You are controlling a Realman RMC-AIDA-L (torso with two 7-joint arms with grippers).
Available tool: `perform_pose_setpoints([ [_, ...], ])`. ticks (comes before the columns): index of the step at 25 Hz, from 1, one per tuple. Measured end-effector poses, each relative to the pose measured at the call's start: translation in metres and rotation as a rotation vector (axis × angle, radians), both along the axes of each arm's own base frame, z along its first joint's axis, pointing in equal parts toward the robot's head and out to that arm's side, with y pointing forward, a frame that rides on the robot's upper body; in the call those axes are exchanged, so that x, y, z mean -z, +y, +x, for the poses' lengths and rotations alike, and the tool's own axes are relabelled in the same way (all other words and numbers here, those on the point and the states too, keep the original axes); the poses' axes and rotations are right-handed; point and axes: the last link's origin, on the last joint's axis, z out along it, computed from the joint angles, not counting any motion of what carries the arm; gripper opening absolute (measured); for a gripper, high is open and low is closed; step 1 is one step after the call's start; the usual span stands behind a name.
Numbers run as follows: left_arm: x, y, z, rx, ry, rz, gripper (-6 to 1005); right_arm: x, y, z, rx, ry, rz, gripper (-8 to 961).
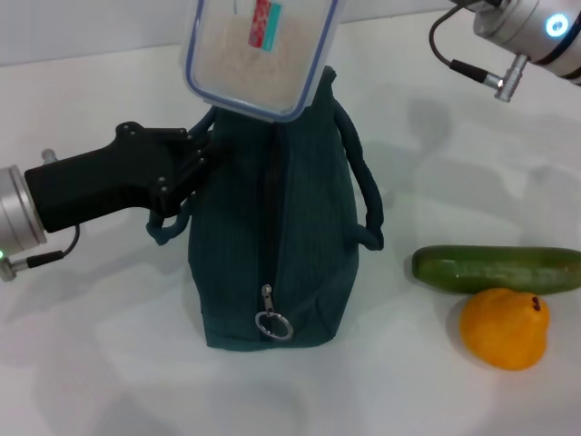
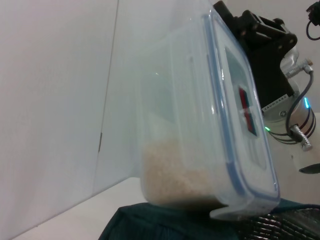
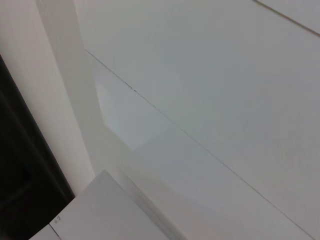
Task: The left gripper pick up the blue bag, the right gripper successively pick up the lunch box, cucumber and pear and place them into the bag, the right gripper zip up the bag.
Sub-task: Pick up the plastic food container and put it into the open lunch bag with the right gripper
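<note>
The left gripper, at 9 o'clock of the blue bag, has its fingers closed on the bag's edge, while the lunch box stands tilted directly above the bag's open top at 12 o'clock, long axis pointing down into the opening; the right gripper's fingers cannot be made out.

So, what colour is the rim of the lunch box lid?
Blue, on the lunch box; it shows best in the left wrist view.

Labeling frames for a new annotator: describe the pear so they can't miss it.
Start at the blue bag standing mid-table, then look toward the robot's right, where two items lie together. The pear is the rounded orange-yellow fruit with a dark stem end, touching the near side of the cucumber, which is long and dark green.
</note>
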Motion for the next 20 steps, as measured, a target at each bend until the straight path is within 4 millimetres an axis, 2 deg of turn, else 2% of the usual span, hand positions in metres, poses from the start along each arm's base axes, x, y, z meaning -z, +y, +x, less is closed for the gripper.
perform_pose_setpoints([
  [5,0.001,0.0,0.0,0.001,0.0,-0.003,48,0.004,-0.006,0.006,-0.005,-0.014,-0.013,97],
  [15,0.0,-0.001,-0.003,-0.011,-0.001,0.002,47,0.006,-0.033,0.049,0.015,-0.1,0.033,96],
  [20,-0.001,-0.001,-0.005,-0.015,0.003,0.004,47,0.007,-0.043,0.055,-0.033,-0.186,0.042,97],
])
